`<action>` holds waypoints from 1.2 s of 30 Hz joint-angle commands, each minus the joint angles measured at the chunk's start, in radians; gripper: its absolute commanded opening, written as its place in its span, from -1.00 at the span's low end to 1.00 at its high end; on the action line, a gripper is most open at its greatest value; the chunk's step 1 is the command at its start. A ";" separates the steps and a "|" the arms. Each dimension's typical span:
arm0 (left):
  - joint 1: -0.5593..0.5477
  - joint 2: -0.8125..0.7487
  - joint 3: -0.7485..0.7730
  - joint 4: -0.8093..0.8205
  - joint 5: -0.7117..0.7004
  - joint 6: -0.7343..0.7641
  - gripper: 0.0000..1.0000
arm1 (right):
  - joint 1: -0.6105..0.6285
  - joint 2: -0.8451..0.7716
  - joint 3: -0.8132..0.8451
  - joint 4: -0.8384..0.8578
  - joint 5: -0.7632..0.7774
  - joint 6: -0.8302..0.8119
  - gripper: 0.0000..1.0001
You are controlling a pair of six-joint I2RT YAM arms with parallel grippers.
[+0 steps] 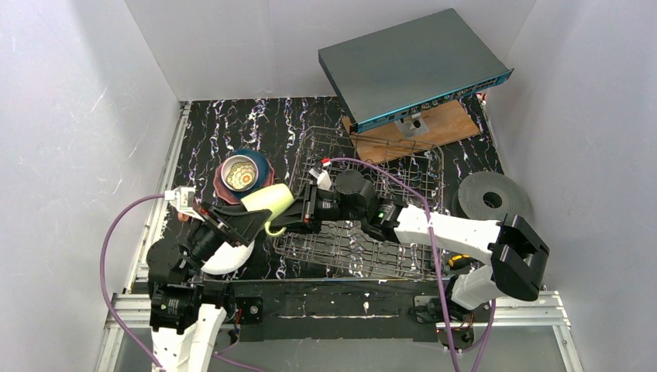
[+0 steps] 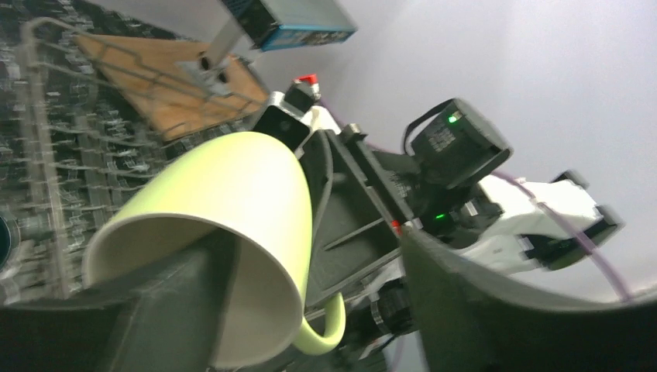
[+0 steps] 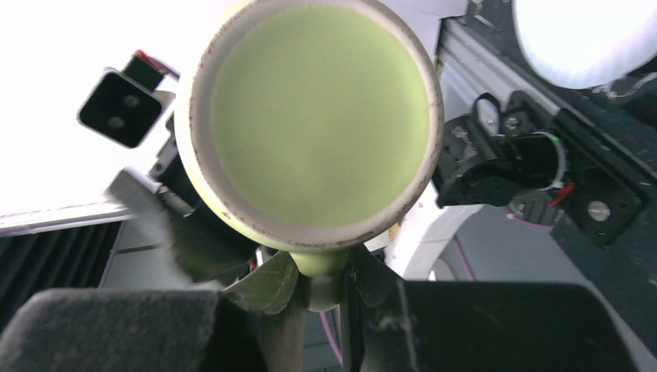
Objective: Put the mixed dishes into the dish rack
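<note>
While held above the surface (image 1: 232, 132) at the near-left corner of the dish rack (image 1: 364, 194), the light green mug (image 1: 269, 203) lies tilted: left tool (image 2: 232, 310) releasing its rim wall, right tool (image 3: 321, 291) pinching its handle. Remaining stacked dishes (image 1: 242, 174) sit just left; white bowl (image 1: 226, 258) nearer.

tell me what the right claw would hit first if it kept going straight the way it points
The light green ceramic mug; the right claw already closes on its handle. Beyond it, probably the left claw releasing the mug's rim.

Bright even light; wrist views blurred, glare-washed.
</note>
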 commanded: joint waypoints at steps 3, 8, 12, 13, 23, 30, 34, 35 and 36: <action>-0.002 0.005 0.139 -0.321 -0.145 0.095 0.96 | -0.115 -0.177 -0.100 -0.019 0.059 -0.124 -0.97; -0.002 0.022 0.268 -0.579 -0.304 0.169 0.96 | -0.241 -0.373 -0.172 -0.286 0.176 -0.369 -0.97; -0.003 0.095 0.384 -0.816 -0.482 0.190 0.96 | -0.270 -0.490 -0.112 -0.694 0.512 -0.660 -0.97; -0.002 0.118 0.409 -0.860 -0.498 0.202 0.96 | -0.276 -0.514 -0.111 -0.753 0.605 -0.700 -0.97; -0.002 0.152 0.419 -0.885 -0.443 0.194 0.96 | -0.438 -0.548 -0.257 -0.729 1.013 -0.902 -0.97; -0.002 0.149 0.442 -0.918 -0.403 0.179 0.96 | -0.536 -0.347 -0.248 -0.534 1.110 -1.002 -0.97; -0.002 0.133 0.439 -0.936 -0.408 0.172 0.96 | -0.582 -0.222 -0.201 -0.511 1.100 -0.973 -0.97; -0.003 0.125 0.434 -0.937 -0.406 0.170 0.96 | -0.584 -0.197 -0.197 -0.495 1.114 -0.972 -0.97; -0.002 0.120 0.431 -0.937 -0.403 0.165 0.96 | -0.585 -0.176 -0.191 -0.481 1.126 -0.975 -0.97</action>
